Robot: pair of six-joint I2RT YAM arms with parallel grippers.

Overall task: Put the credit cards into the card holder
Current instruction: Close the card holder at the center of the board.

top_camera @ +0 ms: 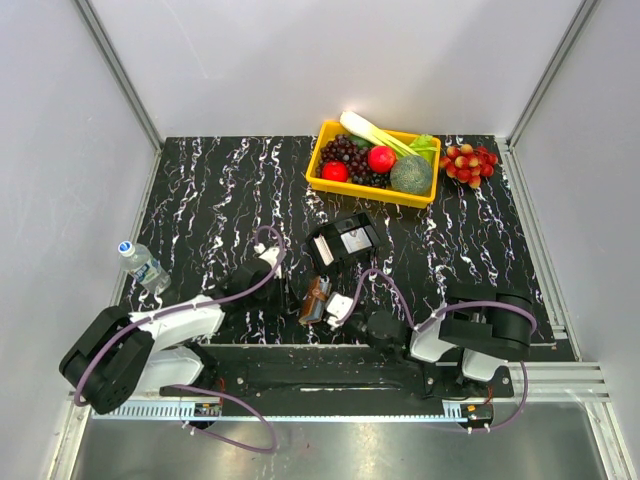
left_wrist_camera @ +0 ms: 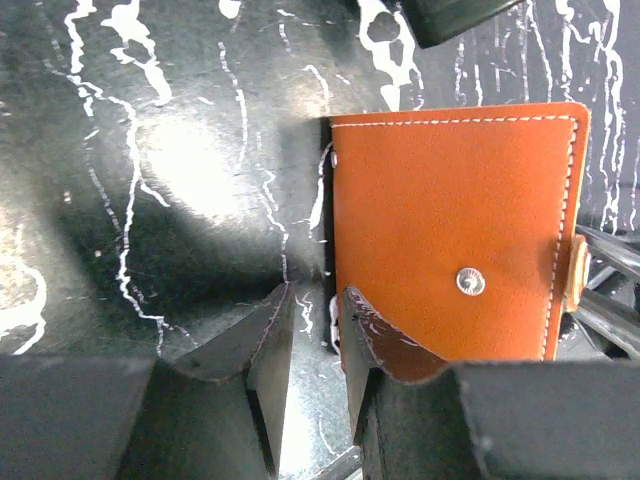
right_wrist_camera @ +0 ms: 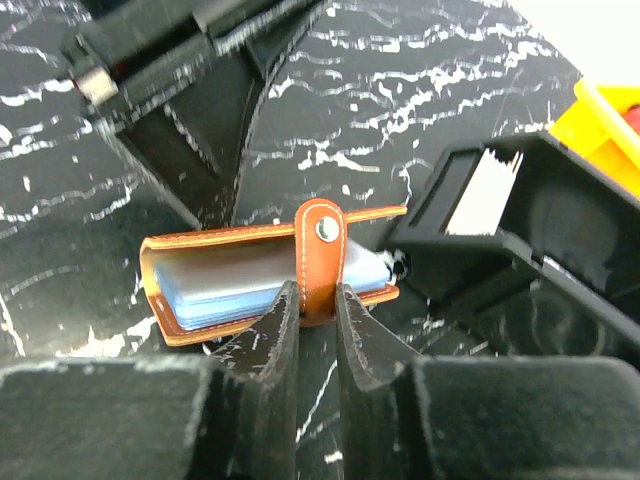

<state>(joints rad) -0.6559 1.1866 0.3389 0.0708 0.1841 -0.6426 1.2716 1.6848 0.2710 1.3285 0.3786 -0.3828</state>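
The brown card holder lies on the black marbled table between my two grippers. In the right wrist view it shows its open side, with a stack of pale blue-grey credit cards inside. Its snap tab is folded over the front. My right gripper has its fingertips closed on the tab's lower end. In the left wrist view the holder's flat cover fills the right half. My left gripper is open, with its right finger over the holder's near corner and its left finger on the table.
A small black open-topped box with a white card in it stands just behind the holder. A yellow bin of fruit and vegetables and a bunch of red berries are at the back. A water bottle stands at the left edge.
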